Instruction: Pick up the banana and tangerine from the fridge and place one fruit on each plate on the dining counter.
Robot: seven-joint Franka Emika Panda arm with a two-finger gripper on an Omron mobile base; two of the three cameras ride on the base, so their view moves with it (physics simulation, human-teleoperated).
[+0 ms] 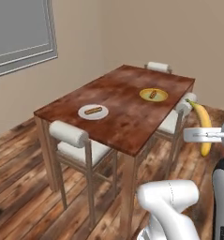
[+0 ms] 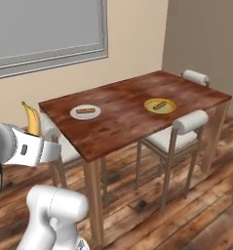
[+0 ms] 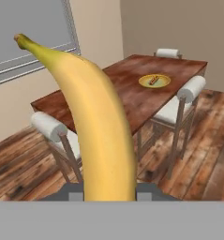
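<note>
Hand clamped around banana, fruit upright, well short of dining counter

The table stood on a wooden floor. On its reddish top lay a white plate and a yellow plate, well apart, each bearing a small brown sausage-like food.

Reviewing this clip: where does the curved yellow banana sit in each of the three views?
Left base view: the curved yellow banana stands at the right edge, beside the table.
Right base view: banana at the left edge, rising above the white hand.
Hand view: banana up the centre, close to the camera.
Shared landmark: the round yellow plate on the reddish-brown table.
</note>
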